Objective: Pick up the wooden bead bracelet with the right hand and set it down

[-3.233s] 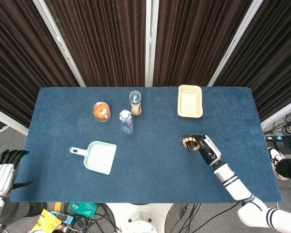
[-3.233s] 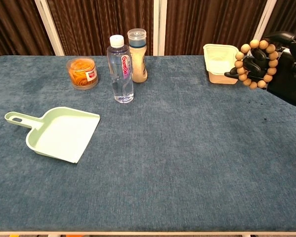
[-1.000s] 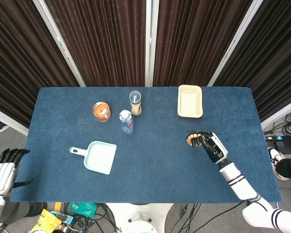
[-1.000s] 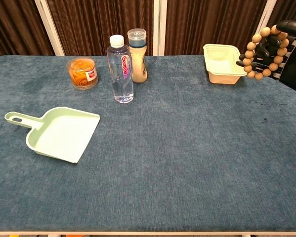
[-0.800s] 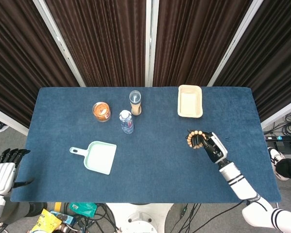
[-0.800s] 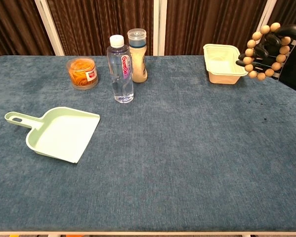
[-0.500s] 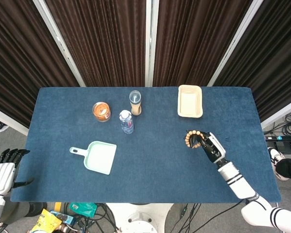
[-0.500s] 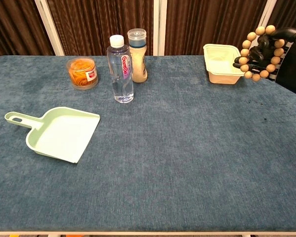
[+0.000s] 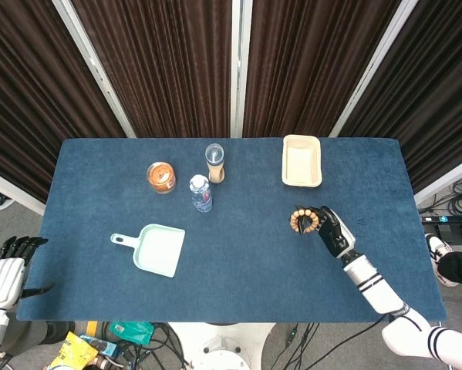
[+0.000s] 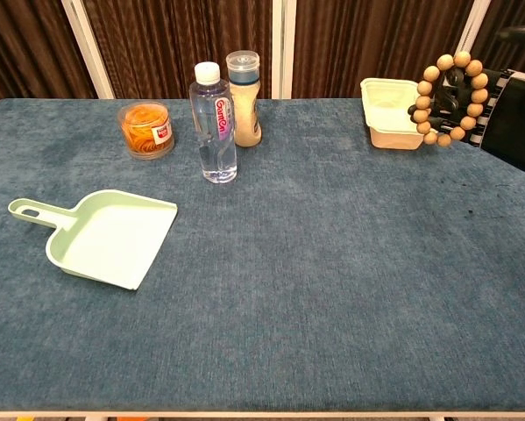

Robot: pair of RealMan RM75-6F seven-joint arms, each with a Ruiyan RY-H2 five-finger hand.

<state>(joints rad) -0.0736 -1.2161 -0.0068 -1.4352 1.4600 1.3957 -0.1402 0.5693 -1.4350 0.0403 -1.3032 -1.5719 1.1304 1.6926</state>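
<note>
Nearest you, off the table's front left corner, your left hand [image 9: 1,271] hangs idle above table height with its fingers spread and nothing in it. On the blue table [image 10: 332,289], the mint green dustpan [image 10: 104,237] lies closest to the front edge on the left. Farther in and to the right, your right hand [image 9: 328,229] has the wooden bead bracelet [image 10: 444,98] looped over its dark fingers, and the chest view shows the ring hanging clear above the cloth, so the pick-up looks done and only the set-down is left; bring it down onto open cloth and let go. Behind that stand the water bottle [image 10: 213,124], whose red label is too small to read with confidence, the jar of orange contents [image 10: 145,129], the tan shaker bottle [image 10: 244,88] and the cream tray [image 10: 391,112].
</note>
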